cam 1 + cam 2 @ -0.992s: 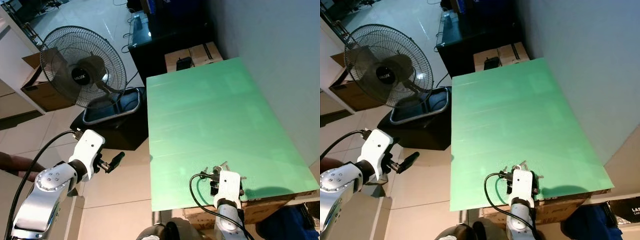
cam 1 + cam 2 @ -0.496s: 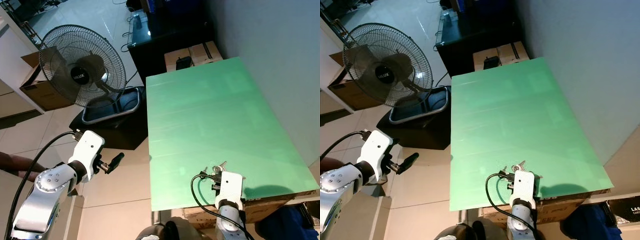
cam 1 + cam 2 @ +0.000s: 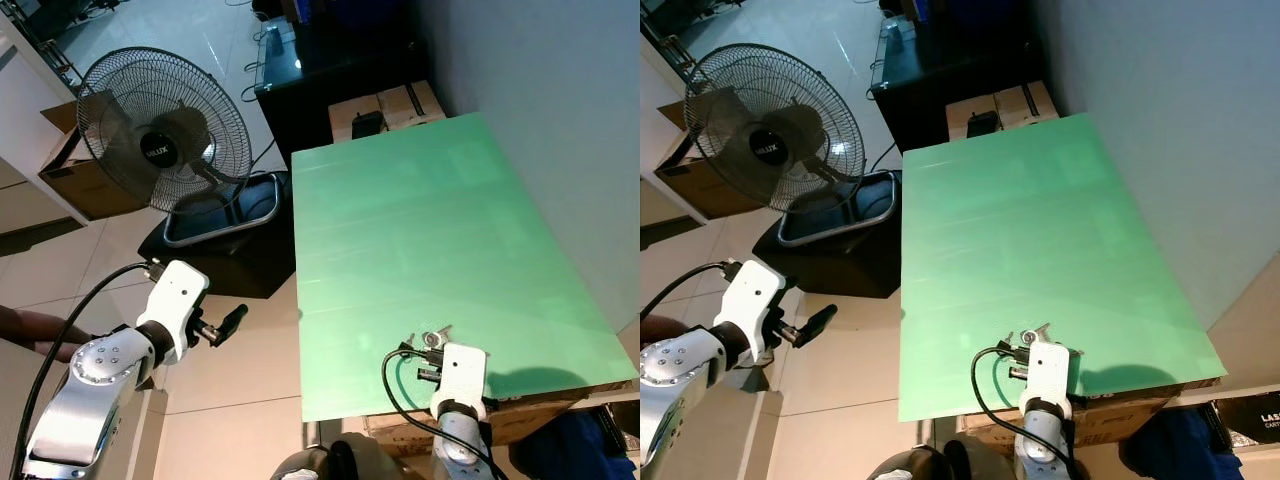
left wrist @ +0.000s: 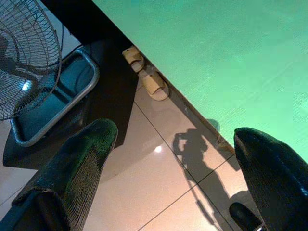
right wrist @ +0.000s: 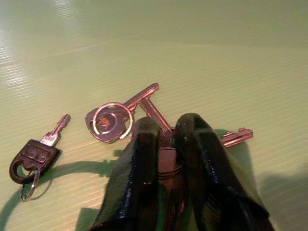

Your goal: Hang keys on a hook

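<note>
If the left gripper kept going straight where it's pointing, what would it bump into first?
Probably the green table; the open left gripper slants down toward it, though depth is hard to judge.

Keys point(image 5: 126, 117) on green table point(image 3: 420, 220)

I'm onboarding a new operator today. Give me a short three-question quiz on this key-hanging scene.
1. True or false: the right end effector is closed on the keys.
2. Which surface do the keys lie on? A) floor tiles B) green table C) cardboard box
3. Fill in: the left end effector hangs open over the ____.

Key: 1 true; 2 B; 3 floor.
</note>
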